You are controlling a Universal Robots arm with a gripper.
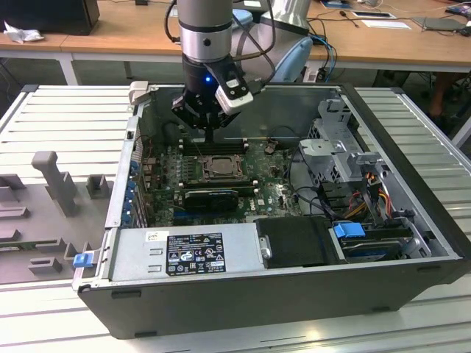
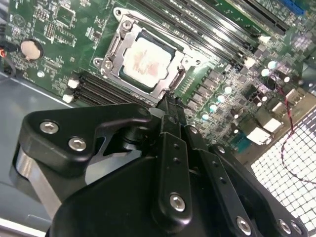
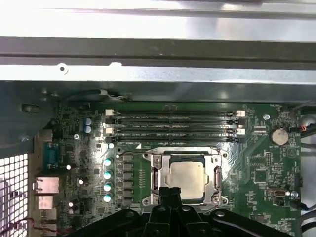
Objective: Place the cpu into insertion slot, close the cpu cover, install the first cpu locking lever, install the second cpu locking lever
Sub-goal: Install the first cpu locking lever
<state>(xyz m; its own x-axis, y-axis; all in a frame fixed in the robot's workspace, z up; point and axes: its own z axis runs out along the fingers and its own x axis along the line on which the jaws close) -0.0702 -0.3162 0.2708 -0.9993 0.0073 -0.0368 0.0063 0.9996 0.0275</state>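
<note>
on the exterior view's left, grey plastic fixtures [image 1: 55, 180] are standing on the slatted metal table [image 1: 66, 110]. beside them the open computer case [image 1: 221, 301] is lying with its open side up. a blue clip [image 1: 82, 259] is sticking out at its near corner and a labelled power supply [image 1: 184, 254] is sitting along its front wall.

toward the middle, the gripper [image 1: 213, 138] is hanging inside the case well above the green motherboard [image 1: 165, 173], over the far edge of the insertion slot [image 1: 213, 168]. its fingers are pressing together into one narrow tip and are gripping nothing. a black card [image 1: 212, 197] is lying just in front of the slot.

further to the exterior view's right, a metal drive cage [image 1: 335, 143] is standing against the case wall, and a blue tab [image 1: 349, 229] is showing near the front.

in both wrist views the cpu [image 2: 145, 61] [image 3: 186, 178] is sitting in the insertion slot [image 2: 123, 22] [image 3: 154, 173] with its silver top facing up. the cpu cover [image 2: 163, 88] [image 3: 217, 175] is lying flat around it, framing the chip through its window. the gripper's [image 2: 170, 101] [image 3: 170, 191] closed tip is hovering well above the rim of the slot, not touching it. long black memory slots [image 2: 217, 29] [image 3: 173, 126] are running just beside the socket, and a round coin battery [image 2: 31, 49] [image 3: 279, 135] is sitting well apart from it on the board.
</note>
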